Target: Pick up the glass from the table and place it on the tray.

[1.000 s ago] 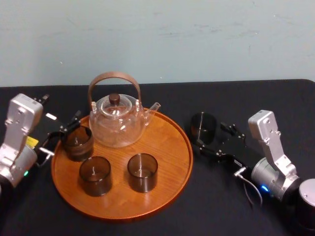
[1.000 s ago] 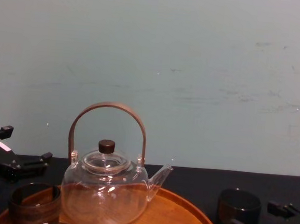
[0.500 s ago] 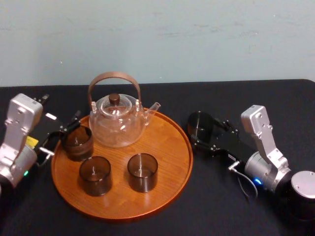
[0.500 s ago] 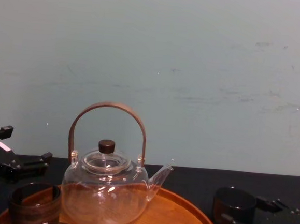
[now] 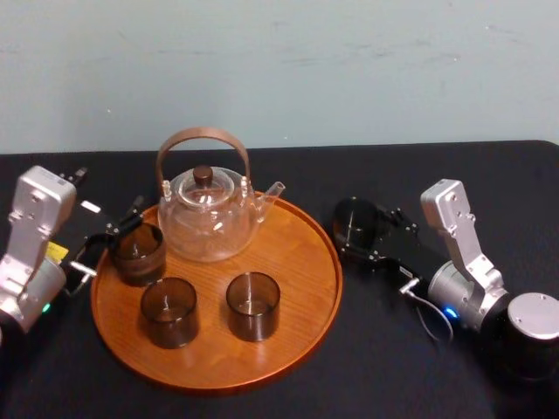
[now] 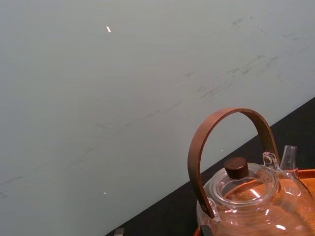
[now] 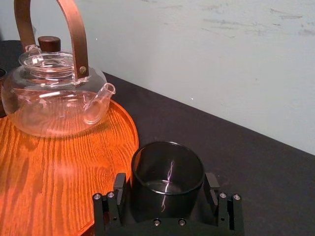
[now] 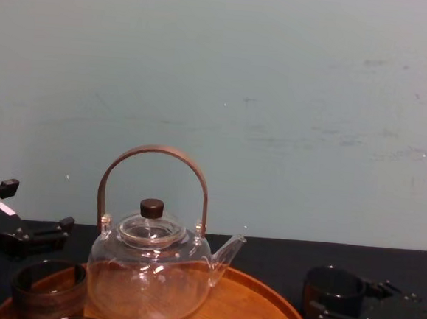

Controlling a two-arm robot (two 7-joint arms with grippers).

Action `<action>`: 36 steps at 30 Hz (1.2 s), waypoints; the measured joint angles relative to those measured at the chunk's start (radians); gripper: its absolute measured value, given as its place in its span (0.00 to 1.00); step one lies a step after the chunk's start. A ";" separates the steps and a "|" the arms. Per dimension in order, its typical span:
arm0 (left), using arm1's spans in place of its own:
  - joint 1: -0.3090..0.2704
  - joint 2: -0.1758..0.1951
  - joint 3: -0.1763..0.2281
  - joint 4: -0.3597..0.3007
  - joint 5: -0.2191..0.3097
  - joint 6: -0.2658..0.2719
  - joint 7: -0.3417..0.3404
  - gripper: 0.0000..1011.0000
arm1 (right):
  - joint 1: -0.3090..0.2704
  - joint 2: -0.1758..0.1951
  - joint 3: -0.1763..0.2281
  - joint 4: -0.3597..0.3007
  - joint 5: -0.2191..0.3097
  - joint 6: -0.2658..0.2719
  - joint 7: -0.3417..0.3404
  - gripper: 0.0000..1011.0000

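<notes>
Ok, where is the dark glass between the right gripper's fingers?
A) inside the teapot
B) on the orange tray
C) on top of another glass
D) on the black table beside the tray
D: the glass stands on the black table just off the tray, with the right gripper open around it; the left gripper hangs at the tray's left edge.
</notes>
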 joint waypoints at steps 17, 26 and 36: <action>0.000 0.000 0.000 0.000 0.000 0.000 0.000 0.99 | 0.080 -0.032 -0.015 0.117 0.004 -0.032 0.027 0.99; 0.000 0.000 0.000 0.000 0.000 0.000 0.000 0.99 | 0.090 -0.038 -0.015 0.137 0.008 -0.036 0.028 0.99; 0.000 0.000 0.000 0.000 0.000 0.000 0.000 0.99 | 0.089 -0.037 -0.015 0.133 0.008 -0.036 0.028 0.91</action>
